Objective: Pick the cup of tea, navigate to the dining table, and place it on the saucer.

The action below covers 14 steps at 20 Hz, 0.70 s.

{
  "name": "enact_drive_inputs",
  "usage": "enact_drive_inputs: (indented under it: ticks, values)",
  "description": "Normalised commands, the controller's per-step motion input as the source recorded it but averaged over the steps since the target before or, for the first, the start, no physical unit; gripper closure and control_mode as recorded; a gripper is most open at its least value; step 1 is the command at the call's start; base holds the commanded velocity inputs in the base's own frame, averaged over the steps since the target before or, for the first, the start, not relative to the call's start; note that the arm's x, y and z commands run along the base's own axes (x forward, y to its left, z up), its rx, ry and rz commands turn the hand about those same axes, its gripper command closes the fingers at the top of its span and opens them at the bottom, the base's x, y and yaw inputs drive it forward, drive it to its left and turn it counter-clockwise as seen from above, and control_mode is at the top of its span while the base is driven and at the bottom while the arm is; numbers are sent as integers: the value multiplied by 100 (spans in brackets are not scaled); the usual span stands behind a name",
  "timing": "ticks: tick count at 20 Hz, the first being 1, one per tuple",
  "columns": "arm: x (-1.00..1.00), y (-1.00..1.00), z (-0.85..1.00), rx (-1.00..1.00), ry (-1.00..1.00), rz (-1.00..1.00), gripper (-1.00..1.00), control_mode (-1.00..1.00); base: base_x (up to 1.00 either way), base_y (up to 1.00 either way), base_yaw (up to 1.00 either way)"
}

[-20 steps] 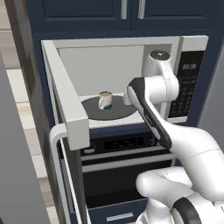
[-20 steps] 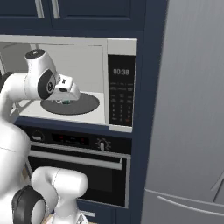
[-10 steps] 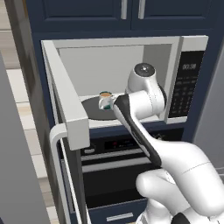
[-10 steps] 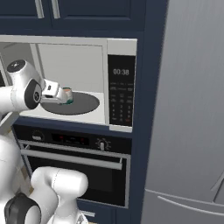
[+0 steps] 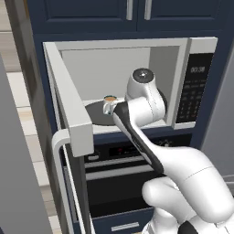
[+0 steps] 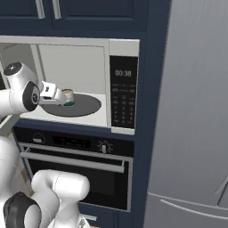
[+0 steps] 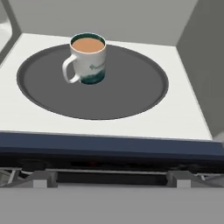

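Note:
The cup of tea [image 7: 89, 59] is a white mug with a teal pattern and brown liquid at its rim. It stands upright on the dark round turntable [image 7: 131, 92] inside the open microwave, handle towards the left of the hand view. My gripper [image 7: 111, 178] is open at the microwave's front edge, a short way from the cup and pointing at it, with nothing between its fingers. From the right base view the gripper [image 6: 61, 99] reaches in from the left, just short of the cup of tea [image 6: 68, 97]. In the left base view the cup of tea [image 5: 109, 98] peeks out beside my arm. The dining table and the saucer are out of view.
The microwave door [image 5: 68, 107] stands swung out to the left. The microwave's control panel [image 6: 122, 95] is on the right, an oven [image 6: 75, 160] sits below, and a tall grey fridge [image 6: 191, 111] is at the far right. Navy cabinets [image 5: 137, 11] hang above.
My arm has swung to the left and the hand now faces the cup from the microwave's mouth. The cup has not moved.

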Motion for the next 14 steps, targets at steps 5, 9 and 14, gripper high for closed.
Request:
enact_drive_inputs:
  ticks: [5, 9, 14]
  values:
    - [1, 28, 0, -4, -2, 0, -100, -100, 0, 0, 0]
    - [3, 10, 0, 0, 0, 0, -100, -100, 0, 0, 0]
    - [2, 7, 0, 0, 0, 0, -100, -100, 0, 0, 0]
